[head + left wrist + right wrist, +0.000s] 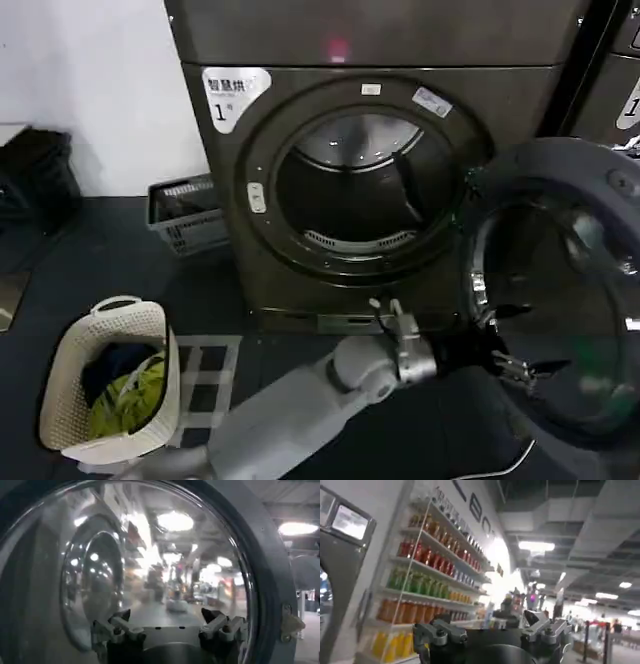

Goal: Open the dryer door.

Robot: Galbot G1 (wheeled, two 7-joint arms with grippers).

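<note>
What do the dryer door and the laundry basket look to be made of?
The dryer door, swung open, looks like dark tinted glass in a grey metal or painted frame; in the left wrist view the pane mirrors ceiling lights. The laundry basket looks like matte cream plastic with a perforated, woven-look wall. The left hand is at the door.

The left arm (300, 405) reaches forward and across toward the right from the lower edge of the head view, its grey forearm ending in a rounded wrist joint (362, 366). Beyond the wrist, the left tool (512, 368) points to the right. In the left wrist view, the left tool (170, 625) has its two fingers (119, 625) spread well apart, with nothing between them. The right tool (492, 627) likewise has its fingers (547, 627) parted and empty.
</note>
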